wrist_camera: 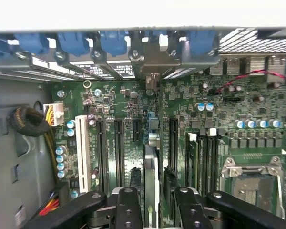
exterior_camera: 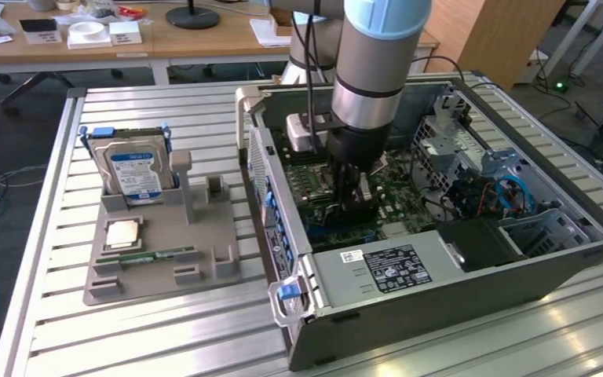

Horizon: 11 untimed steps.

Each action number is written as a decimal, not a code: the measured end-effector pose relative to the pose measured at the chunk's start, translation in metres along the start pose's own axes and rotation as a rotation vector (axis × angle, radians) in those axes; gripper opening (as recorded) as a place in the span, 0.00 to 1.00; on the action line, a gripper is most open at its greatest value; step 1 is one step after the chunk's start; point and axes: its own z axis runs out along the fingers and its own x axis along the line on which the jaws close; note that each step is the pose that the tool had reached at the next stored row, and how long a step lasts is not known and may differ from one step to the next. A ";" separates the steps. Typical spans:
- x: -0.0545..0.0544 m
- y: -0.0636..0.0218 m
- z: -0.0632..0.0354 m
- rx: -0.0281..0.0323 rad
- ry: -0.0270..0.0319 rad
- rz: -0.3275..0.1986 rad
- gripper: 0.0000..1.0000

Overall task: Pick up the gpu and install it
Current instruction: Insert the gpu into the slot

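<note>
Install step: gripper (wrist_camera: 151, 202) is straddling the gpu (wrist_camera: 151, 179), which is standing edge-on in a motherboard (wrist_camera: 214, 102) slot inside the PC case (exterior_camera: 427, 283), jaws parted w/ fingers beside card; seating probably needs checking.

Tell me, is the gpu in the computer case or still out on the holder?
In the case: the gpu stands edge-on among the motherboard slots, between the fingers of the gripper. Whether it is fully seated, I cannot tell.

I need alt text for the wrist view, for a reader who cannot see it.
The gripper stands over the green motherboard inside the open computer case, with the gpu seen edge-on between its fingers, standing among the black expansion slots.
</note>
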 end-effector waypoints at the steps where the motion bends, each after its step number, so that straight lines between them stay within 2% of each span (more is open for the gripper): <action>1: 0.000 -0.0002 -0.0042 0.0000 0.0000 0.000 0.33; 11: -0.001 -0.0023 -0.0445 0.0011 -0.0001 0.000 0.33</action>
